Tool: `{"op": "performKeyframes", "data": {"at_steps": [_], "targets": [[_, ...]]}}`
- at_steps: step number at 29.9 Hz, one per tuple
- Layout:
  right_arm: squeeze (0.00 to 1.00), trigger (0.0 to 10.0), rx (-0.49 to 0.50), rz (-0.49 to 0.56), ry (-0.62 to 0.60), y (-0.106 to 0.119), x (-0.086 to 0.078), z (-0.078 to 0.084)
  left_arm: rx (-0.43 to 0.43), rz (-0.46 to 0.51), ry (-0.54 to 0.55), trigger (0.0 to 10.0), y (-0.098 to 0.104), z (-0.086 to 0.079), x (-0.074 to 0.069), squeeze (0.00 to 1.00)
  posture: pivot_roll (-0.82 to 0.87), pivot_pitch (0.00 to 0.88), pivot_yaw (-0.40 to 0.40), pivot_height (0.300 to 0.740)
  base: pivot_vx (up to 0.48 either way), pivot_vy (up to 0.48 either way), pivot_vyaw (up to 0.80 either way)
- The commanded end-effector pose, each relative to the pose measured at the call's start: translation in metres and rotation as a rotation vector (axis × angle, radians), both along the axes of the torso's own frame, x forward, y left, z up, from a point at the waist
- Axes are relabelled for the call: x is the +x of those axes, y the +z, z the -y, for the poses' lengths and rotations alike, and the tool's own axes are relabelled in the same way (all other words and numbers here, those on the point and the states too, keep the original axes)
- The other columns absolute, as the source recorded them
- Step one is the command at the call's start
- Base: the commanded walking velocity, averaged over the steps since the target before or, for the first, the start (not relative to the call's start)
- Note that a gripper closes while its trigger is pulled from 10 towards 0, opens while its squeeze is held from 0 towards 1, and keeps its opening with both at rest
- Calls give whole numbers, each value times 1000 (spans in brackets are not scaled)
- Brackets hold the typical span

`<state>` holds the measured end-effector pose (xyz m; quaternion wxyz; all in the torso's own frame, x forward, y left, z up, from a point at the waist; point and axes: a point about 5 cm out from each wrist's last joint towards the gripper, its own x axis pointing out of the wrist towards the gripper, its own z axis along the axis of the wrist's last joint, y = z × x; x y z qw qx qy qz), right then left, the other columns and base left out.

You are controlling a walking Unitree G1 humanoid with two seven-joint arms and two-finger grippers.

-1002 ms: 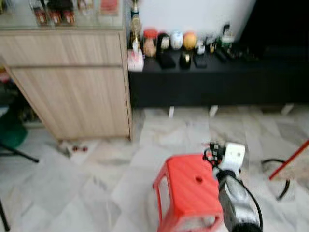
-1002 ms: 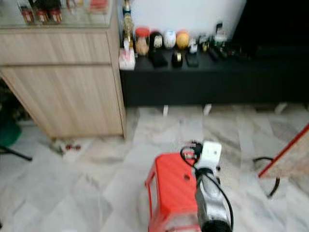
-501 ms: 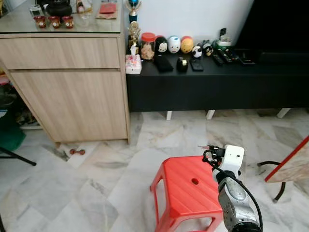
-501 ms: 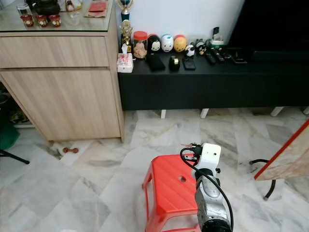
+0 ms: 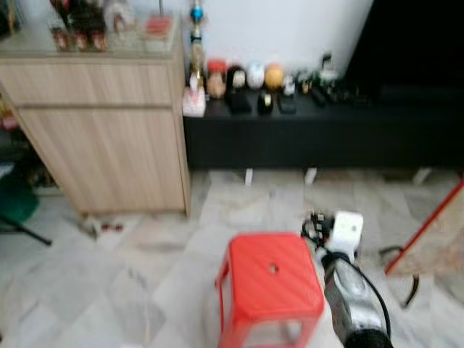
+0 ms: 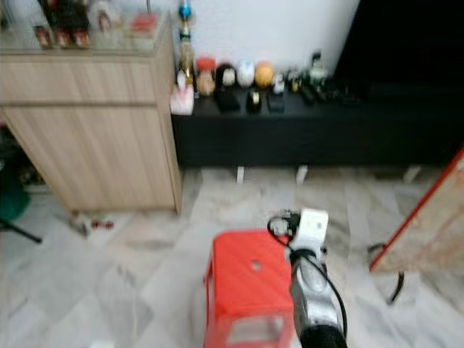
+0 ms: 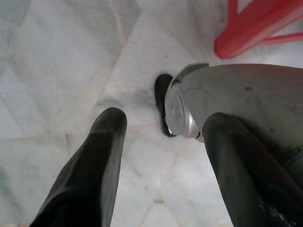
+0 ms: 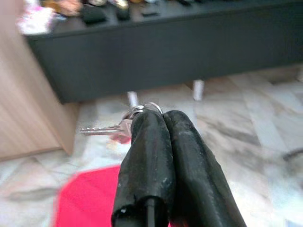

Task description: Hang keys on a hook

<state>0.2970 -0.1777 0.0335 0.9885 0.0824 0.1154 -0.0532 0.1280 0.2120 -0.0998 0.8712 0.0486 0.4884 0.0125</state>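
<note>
My right gripper (image 8: 163, 118) is shut on the keys (image 8: 120, 126): a silver key blade and ring stick out sideways from between the black fingers (image 8: 147, 156). In the eye views the right arm (image 5: 346, 290) is raised over the floor beside a red plastic stool (image 5: 272, 279), with the white wrist block (image 5: 346, 230) at its tip. My left gripper (image 7: 161, 127) hangs open above the marble floor, close to the robot's own silver leg (image 7: 236, 109). No hook is in sight.
A light wooden cabinet (image 5: 101, 138) stands at the left, with small items on top. A low black shelf (image 5: 319, 127) along the white wall carries jars and figurines. A red-edged board (image 5: 428, 243) leans at the right. Pale marble floor (image 5: 145, 268) lies between.
The whole picture has shifted and blurred, so the camera is moving. The stool now sits a little further left and lower relative to the right arm. The grip on the keys looks unchanged.
</note>
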Motion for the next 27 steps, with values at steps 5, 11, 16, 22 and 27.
{"op": "performKeyframes", "data": {"at_steps": [5,11,16,22,27], "targets": [[0,10000,3,4,3,3,5,-3,-70,16,-55,10000,-1,20,4,0,65,0,-94,740,0,-401,0],[0,10000,-4,-14,13,0,4,-5,-66,10,-63,10000,-1,19,3,0,62,0,-87,740,0,-399,0],[0,10000,-2,-16,10,0,4,-3,-67,10,-63,10000,-1,20,4,0,60,0,-88,740,0,-398,0],[0,10000,-21,4,37,4,7,-4,-73,6,-59,10000,-2,22,4,0,59,0,-91,740,0,-399,0],[0,10000,-34,17,43,6,9,-4,-74,2,-53,10000,-2,21,2,0,63,0,-94,740,0,-400,554]]}}
